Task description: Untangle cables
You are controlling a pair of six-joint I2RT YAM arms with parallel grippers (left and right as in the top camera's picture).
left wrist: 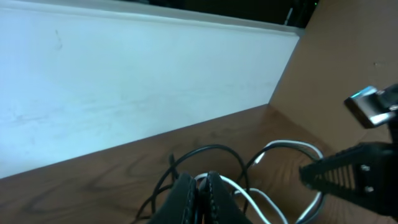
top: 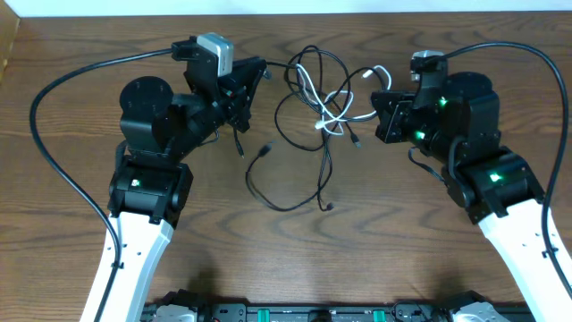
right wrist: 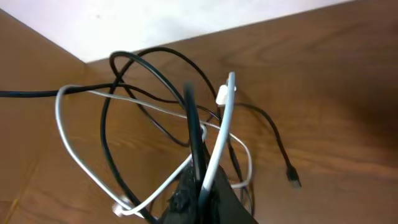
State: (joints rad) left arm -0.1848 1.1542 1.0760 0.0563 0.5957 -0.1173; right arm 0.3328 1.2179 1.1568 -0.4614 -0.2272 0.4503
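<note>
**Left pincer** [left wrist: 200, 186]: closed. My two black, ridged fingers press together on a thin black cord [top: 279, 65]. It runs nearly straight from the fingertips toward the tangle.

**Right pincer** [right wrist: 200, 190]: closed, clamped on the white cord [right wrist: 220, 124]. A second black strand rises out of the same pinch.

**Cables** [top: 313, 107]: they hang between my two pincers, nearer the right one.
- All are thin, round and smooth, bent into overlapping loops.
- The white cord threads through the black loops and carries a small white sleeve just beyond my right fingertips.
- One wide black loop trails away from the knot on the near side of both pincers.
- Small dark plug ends [right wrist: 293, 179] hang loose above the table [top: 402, 241].

**Surroundings**: the table is brown and matte, with visible wood grain. A flat, pale wall [left wrist: 124, 81] stands beyond my left pincer.

**Obstructions**: the loops cross directly ahead of my right pincer and hide parts of one another, so I cannot tell which strand passes over which.
</note>
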